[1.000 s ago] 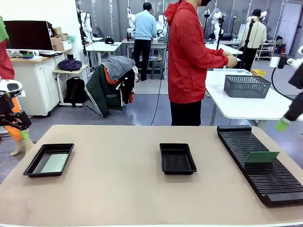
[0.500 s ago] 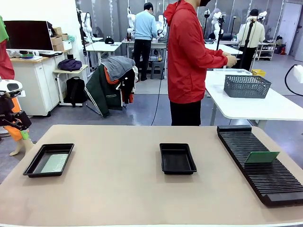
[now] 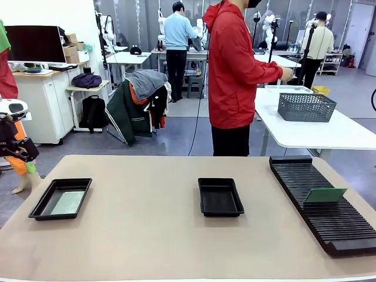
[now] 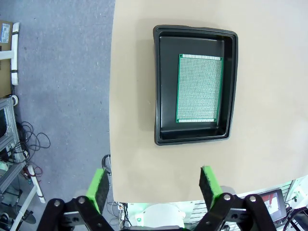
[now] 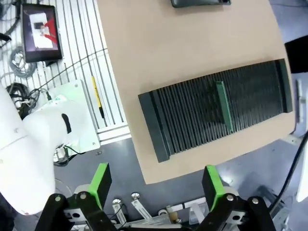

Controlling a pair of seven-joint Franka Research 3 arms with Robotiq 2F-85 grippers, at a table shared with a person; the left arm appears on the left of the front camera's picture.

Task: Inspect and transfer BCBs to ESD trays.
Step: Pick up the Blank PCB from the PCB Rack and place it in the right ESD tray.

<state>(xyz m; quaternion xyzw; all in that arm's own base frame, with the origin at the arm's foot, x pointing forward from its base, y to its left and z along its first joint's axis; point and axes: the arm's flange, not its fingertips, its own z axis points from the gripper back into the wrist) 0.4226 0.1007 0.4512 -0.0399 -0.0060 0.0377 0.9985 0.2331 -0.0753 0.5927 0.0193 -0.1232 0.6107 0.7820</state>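
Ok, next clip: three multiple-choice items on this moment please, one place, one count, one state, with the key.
1. Where does the upright thin green circuit board stand? A) in the long black ribbed rack B) in a grey wire basket C) on the floor
2. How many shallow glossy black plastic trays lie on the tan table? A) one B) two C) three
3. The middle tray is: A) empty B) holding a board C) overturned
Key: 1 A, it leans in a rack slot; 2 B, the left tray with a flat board, plus the middle one; 3 A, its bare floor shows.
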